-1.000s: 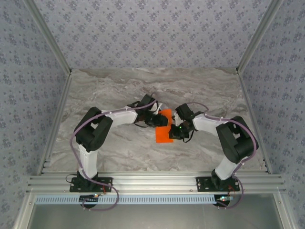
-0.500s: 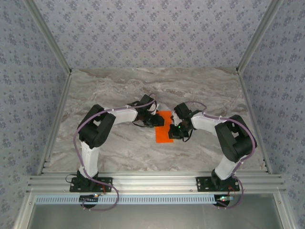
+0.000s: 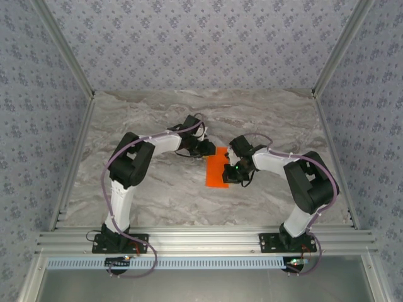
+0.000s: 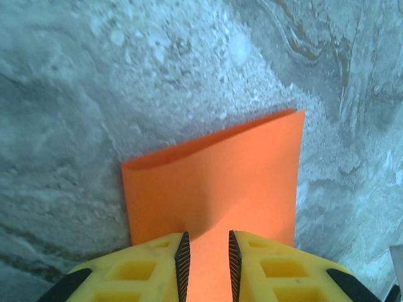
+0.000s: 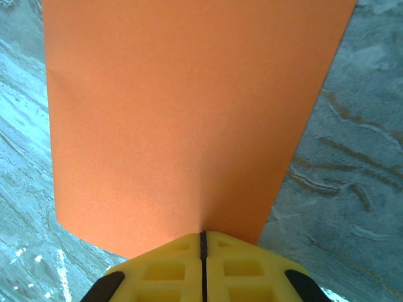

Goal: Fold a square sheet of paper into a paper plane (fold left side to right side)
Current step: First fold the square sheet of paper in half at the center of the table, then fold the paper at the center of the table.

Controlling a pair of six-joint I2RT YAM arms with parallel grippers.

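The sheet of paper [image 3: 216, 170] lies mid-table between the two arms as a narrow orange rectangle, so the left-over-right fold looks made but, judging from the left wrist view, not pressed down: along the far edge two layers show, and they lift a little at one corner.

The left gripper [image 3: 208, 150] sits at the far left end of the strip. Its jaws stand a little apart, with orange showing in the gap, and I cannot tell whether the pads press on the paper or only hover over it. The right gripper [image 3: 232, 171] meets the strip's right edge with its jaws closed tight. The paper runs up to the tips, and whether any of it is pinched between them cannot be seen.

To do this step well, the right gripper should act as the anchor, holding both layers so they cannot slide, while the left rubs along the fold in one slow pass. Thin paper like this buckles or skews easily — light downward pressure and no sideways drag.

The marbled table [image 3: 151, 119] carries nothing else near the paper. The real crowding comes from the two wrists, which sit close together over a small strip, so a long sweep risks a bump between them.
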